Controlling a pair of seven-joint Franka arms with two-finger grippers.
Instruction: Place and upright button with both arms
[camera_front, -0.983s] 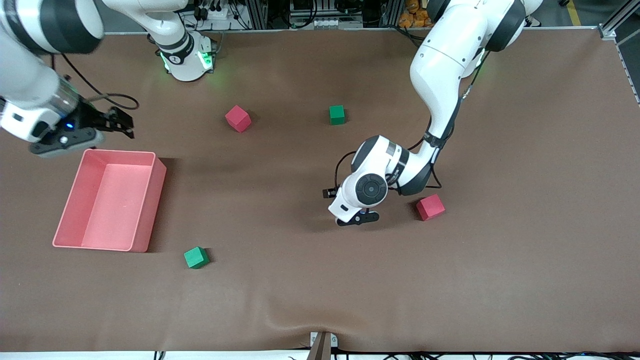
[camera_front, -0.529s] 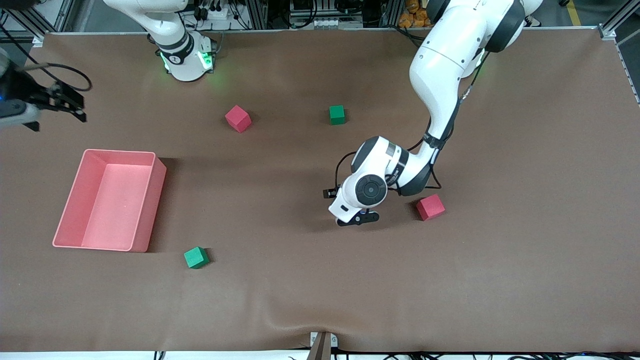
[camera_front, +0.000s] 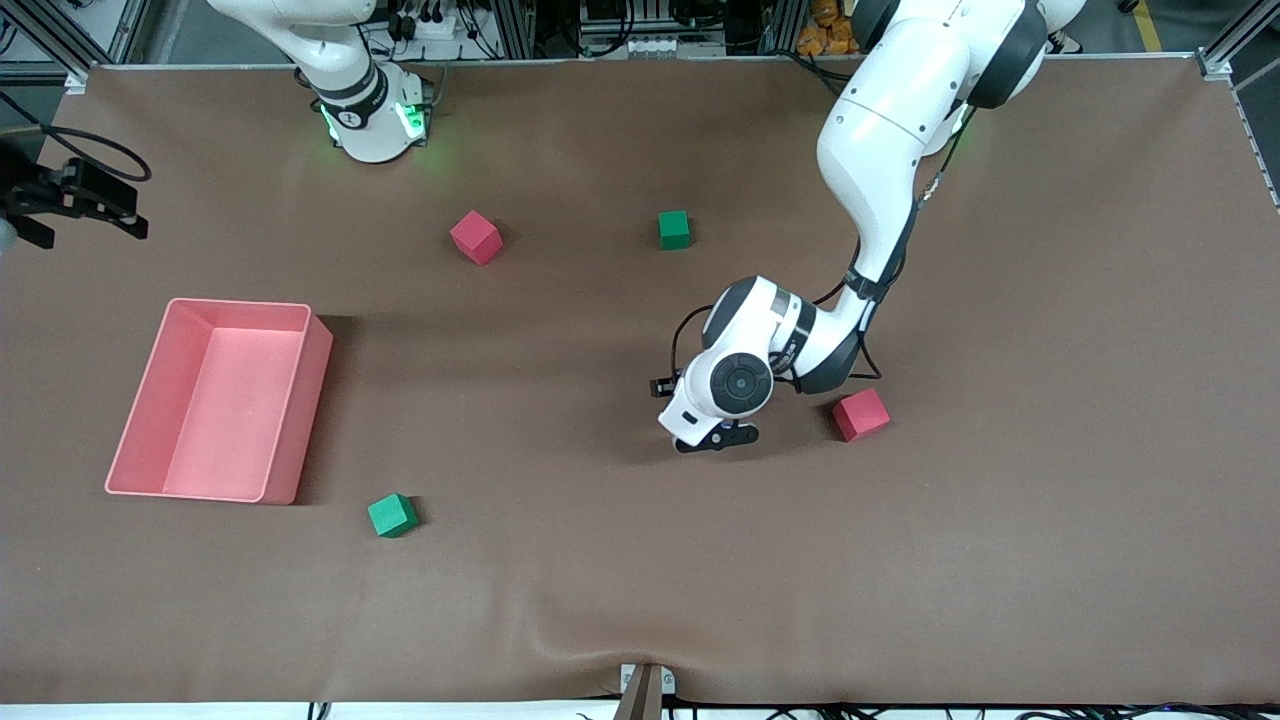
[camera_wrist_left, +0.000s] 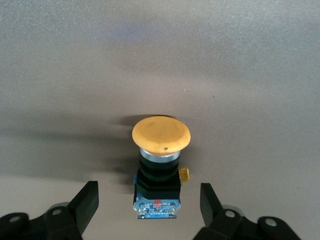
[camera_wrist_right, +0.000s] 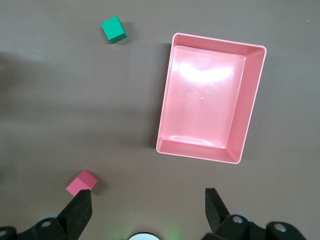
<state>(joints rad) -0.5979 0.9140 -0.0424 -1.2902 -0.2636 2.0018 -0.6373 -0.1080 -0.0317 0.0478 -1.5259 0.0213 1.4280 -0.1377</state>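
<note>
left pincer (camera_wrist_left: 149, 200) wide, low over counter (camera_front: 1000, 500), straddling orange-capped black-bodied plastic push-button (camera_wrist_left: 159, 165); button on its side between fingers, 12 o'clock. right pincer (camera_front: 75, 195) wide, waits.

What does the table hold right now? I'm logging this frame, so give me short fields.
button: orange-capped push-button on the brown mat, between the open jaws of the left gripper, not gripped
right gripper: raised at the right arm's end of the table, jaws open, empty
pink bin: empty
cubes: two red, two green, loose on the mat
</note>
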